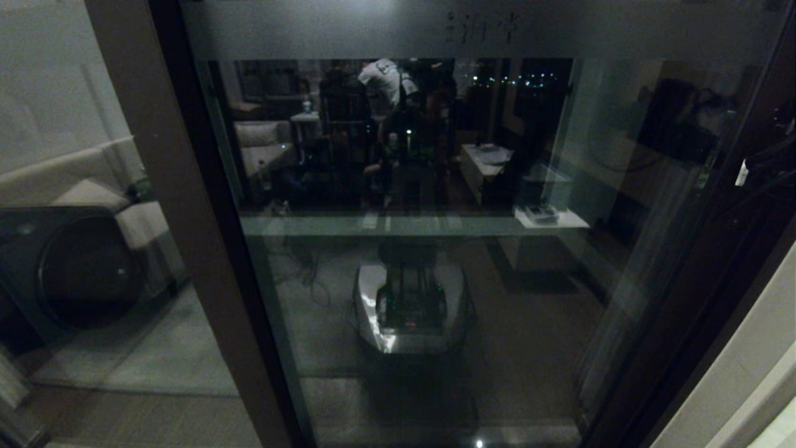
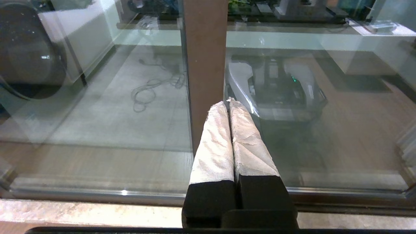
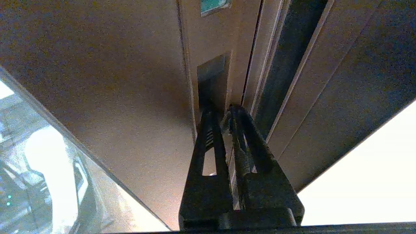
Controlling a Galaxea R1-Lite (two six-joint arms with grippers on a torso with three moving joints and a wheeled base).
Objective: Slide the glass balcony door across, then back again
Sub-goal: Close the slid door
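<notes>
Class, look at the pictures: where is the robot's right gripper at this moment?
In the right wrist view the right gripper sits at the recessed slot handle on the glass door's brown upright, fingertips at the slot's lower end, beside the dark frame channel.

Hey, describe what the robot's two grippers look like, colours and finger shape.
The left gripper has two tapered fingers wrapped in wrinkled white tape above black bases. The right gripper is all black, with two long, narrow fingers that have slotted cut-outs and ribbed inner faces.
</notes>
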